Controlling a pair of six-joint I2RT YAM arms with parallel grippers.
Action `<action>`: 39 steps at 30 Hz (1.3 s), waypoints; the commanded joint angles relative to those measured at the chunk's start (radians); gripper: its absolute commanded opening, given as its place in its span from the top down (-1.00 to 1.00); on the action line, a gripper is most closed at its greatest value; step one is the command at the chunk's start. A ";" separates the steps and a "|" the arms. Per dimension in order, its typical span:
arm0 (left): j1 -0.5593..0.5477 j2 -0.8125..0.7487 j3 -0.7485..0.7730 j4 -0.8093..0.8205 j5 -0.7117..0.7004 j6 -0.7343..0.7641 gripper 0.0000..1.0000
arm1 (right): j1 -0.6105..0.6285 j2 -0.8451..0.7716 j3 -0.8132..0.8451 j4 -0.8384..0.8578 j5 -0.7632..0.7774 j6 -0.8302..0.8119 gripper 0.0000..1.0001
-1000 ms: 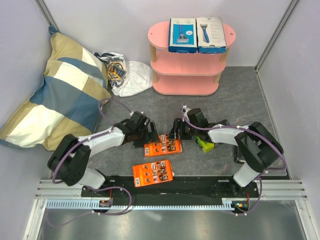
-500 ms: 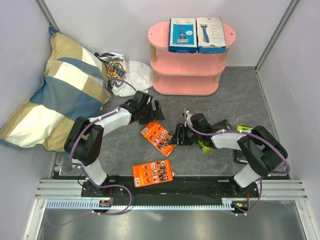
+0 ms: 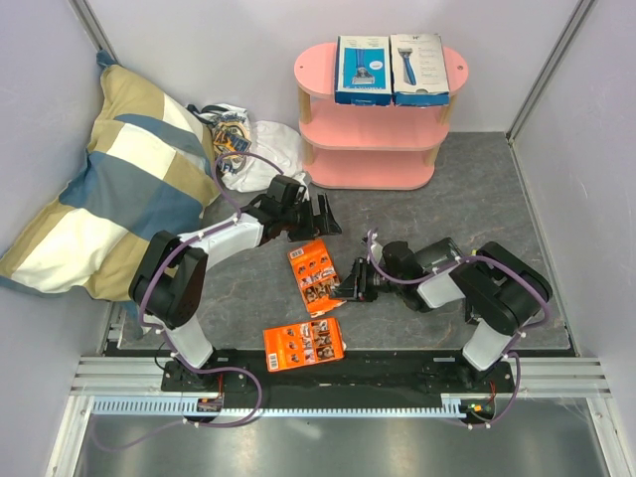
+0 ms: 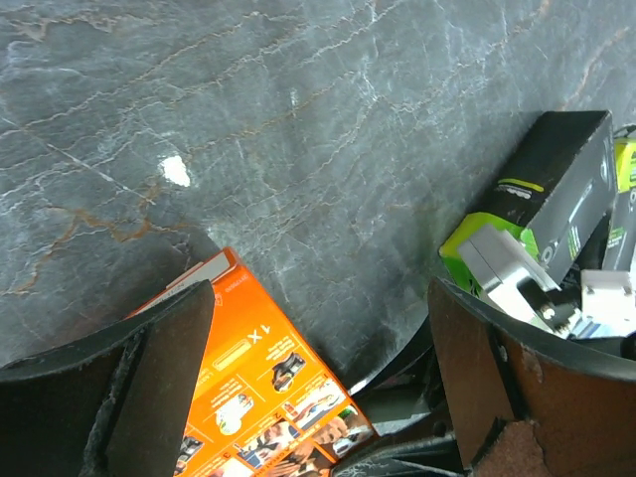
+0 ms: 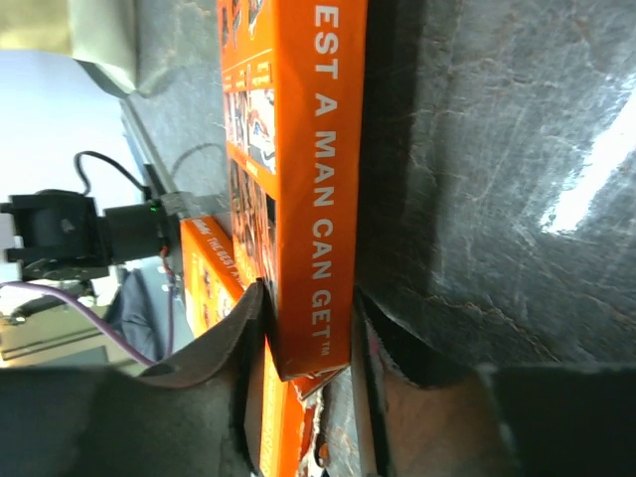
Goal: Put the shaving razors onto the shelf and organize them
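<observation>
Currently seeing fingers of the right gripper pinched from both sides on the near end of a flat orange cardboard razor card, which lies slantwise mid-way across the grey marbled table top. Noting the left gripper spread wide and holding nothing, poised over the table just past that card's far end, with a lime-green-and-black razor box lying beyond. Further out, finding a second flat orange card near the arm bases, plus a blue box beside a white box picturing a blue razor atop the pink three-tier shelf.
</observation>
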 commanded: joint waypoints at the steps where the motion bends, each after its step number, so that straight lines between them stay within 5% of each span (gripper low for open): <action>1: 0.002 -0.017 0.016 0.041 0.029 0.055 -0.90 | 0.003 0.024 -0.033 0.172 0.037 0.063 0.37; 13: 0.108 -0.309 -0.026 -0.166 -0.200 0.155 -1.00 | -0.018 -0.114 0.052 0.026 0.103 0.013 0.61; 20: 0.146 -0.450 -0.184 -0.123 -0.111 0.109 -1.00 | -0.060 -0.188 0.110 -0.009 0.075 0.001 0.63; 27: 0.151 -0.501 -0.430 0.196 0.042 -0.030 -1.00 | -0.063 -0.301 0.101 0.012 0.031 0.025 0.64; 39: 0.151 -0.456 -0.642 0.879 0.265 -0.239 -0.95 | -0.061 -0.361 0.044 0.133 -0.055 0.094 0.63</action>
